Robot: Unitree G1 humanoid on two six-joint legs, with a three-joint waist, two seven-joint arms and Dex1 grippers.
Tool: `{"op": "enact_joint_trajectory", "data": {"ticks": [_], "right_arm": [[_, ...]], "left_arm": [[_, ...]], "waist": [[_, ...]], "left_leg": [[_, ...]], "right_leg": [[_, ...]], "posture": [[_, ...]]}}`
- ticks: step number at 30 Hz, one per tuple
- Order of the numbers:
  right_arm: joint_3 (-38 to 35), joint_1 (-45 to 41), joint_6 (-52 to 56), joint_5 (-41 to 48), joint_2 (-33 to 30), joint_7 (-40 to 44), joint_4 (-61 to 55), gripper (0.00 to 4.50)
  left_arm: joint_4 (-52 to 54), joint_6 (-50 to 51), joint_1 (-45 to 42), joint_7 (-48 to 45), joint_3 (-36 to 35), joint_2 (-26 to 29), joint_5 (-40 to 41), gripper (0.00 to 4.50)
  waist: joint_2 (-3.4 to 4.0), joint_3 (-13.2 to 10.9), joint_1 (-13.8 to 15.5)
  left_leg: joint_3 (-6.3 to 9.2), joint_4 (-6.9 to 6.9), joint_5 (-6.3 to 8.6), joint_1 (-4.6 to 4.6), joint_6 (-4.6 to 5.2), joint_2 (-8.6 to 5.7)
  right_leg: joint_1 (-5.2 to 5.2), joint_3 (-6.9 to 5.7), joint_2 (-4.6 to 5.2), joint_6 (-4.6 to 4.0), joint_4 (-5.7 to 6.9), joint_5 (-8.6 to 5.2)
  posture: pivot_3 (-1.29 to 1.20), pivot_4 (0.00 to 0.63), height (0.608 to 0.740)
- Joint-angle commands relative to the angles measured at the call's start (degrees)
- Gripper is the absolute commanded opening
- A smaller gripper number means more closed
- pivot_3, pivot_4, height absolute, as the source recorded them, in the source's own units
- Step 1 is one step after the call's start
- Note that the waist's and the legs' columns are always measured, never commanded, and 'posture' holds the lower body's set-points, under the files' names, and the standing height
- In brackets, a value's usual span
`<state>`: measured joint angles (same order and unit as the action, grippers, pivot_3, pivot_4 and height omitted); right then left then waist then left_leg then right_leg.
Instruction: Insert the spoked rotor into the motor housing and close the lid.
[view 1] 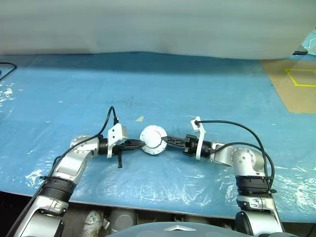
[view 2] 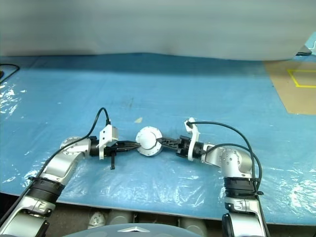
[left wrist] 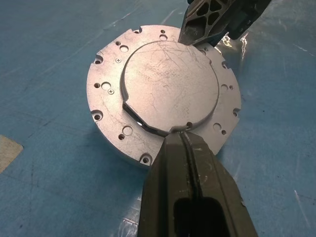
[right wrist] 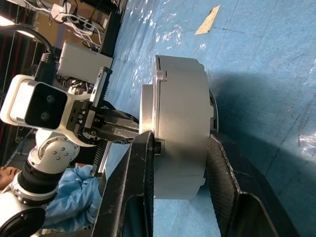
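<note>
I have the round silver motor housing [view 1: 153, 139] between my two grippers, just above the blue plastic sheet [view 1: 197, 94] that covers the table. Its plain silver lid [left wrist: 170, 89] is on top, so I cannot see inside, and I cannot see the spoked rotor. My left gripper [view 1: 139, 144] comes in from the left side. Its two black fingers [left wrist: 190, 168] are pressed tight together, and their tips touch the edge of the raised round part of the lid. My right gripper [view 1: 166, 139] comes in from the other side. Its fingers [right wrist: 140, 163] are spread wide enough to fit around the housing, one on the flat top face and one on the bottom face, and they pinch it like a sandwich. The housing sits level between my hands. A small pale scrap of tape [view 1: 139, 119] lies on the sheet a little way behind it. A brown board [view 1: 296, 94] with yellow lines sits far off to my right.
</note>
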<state>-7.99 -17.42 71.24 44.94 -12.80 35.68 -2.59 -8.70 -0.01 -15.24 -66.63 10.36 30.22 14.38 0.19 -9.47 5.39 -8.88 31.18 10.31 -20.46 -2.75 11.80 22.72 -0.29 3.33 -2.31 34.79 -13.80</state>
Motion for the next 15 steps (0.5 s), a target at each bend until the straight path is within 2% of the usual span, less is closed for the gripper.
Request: {"op": "enact_joint_trajectory", "data": {"ticks": [1, 5, 11, 15], "right_arm": [[1.86, -0.03, 0.48, 1.56, 1.48, -0.46, -2.05, 1.07], [1.32, -0.50, 0.34, 1.48, 1.86, -1.36, -1.13, 1.07], [-0.20, -0.97, -0.01, 1.23, 2.50, -2.91, 0.50, 1.07], [-1.70, -1.57, 0.37, 1.58, 3.42, -4.50, 1.35, 1.07]], "left_arm": [[-0.28, 0.67, -0.11, 0.46, 1.14, -0.52, -1.23, 0.00], [0.91, 2.06, -0.33, 1.00, -0.08, -0.98, 0.32, 0.00], [11.57, 17.77, 1.55, -0.69, -6.12, 0.04, 14.44, 0.00], [16.52, 23.63, 3.75, -0.74, -8.85, 3.05, 18.37, 0.00]], "waist": [[0.00, 0.00, -0.01], [0.00, 0.00, -0.05], [0.00, -0.01, -0.26], [0.00, 0.00, -0.67]], "left_leg": [[0.00, 0.00, 0.00, 0.00, 0.00, 0.00], [0.00, 0.00, 0.00, 0.01, 0.00, 0.00], [0.00, 0.01, 0.00, -0.26, -0.01, 0.00], [0.00, 0.02, -0.01, -0.63, -0.03, -0.04]], "right_leg": [[0.00, 0.00, 0.00, 0.00, 0.00, 0.00], [0.00, 0.00, 0.00, 0.00, 0.00, 0.00], [0.30, 0.00, -0.01, -0.01, 0.04, 0.00], [0.59, -0.13, -0.16, -0.03, 0.06, 0.02]], "posture": [[0.00, 0.150, 0.740], [0.00, 0.150, 0.740], [0.00, 0.150, 0.740], [0.00, 0.150, 0.740]]}}
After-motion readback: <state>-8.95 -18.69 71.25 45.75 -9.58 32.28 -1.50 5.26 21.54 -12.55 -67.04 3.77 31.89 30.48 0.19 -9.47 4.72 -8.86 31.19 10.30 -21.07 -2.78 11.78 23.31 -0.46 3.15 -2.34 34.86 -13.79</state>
